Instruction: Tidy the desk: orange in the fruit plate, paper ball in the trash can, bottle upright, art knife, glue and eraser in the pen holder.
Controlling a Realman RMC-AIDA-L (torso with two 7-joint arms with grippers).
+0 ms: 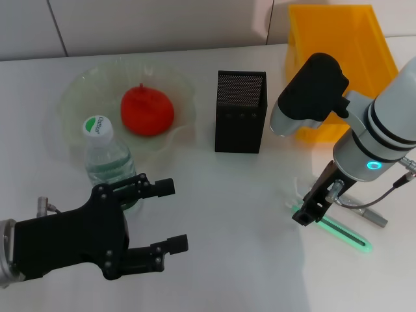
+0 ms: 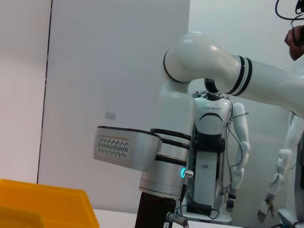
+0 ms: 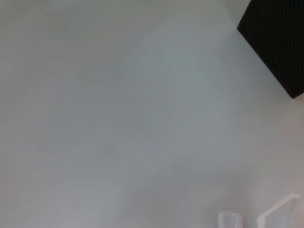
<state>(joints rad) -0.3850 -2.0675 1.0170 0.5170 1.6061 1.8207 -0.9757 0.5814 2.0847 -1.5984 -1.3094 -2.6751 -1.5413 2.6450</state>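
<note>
The orange (image 1: 147, 109) lies in the clear green fruit plate (image 1: 78, 88) at the back left. The bottle (image 1: 104, 153) stands upright by the plate's front rim, with a white and green cap. The black mesh pen holder (image 1: 240, 112) stands mid-table; it also shows in the right wrist view (image 3: 280, 42). A green art knife (image 1: 341, 232) lies flat at the front right. My right gripper (image 1: 311, 211) points down right at the knife's left end. My left gripper (image 1: 172, 218) is open and empty, in front of the bottle.
A yellow bin (image 1: 338, 39) stands at the back right behind my right arm; it also shows in the left wrist view (image 2: 42, 206). A thin grey stick-like object (image 1: 374, 217) lies beside the knife. Paper ball, glue and eraser are not seen.
</note>
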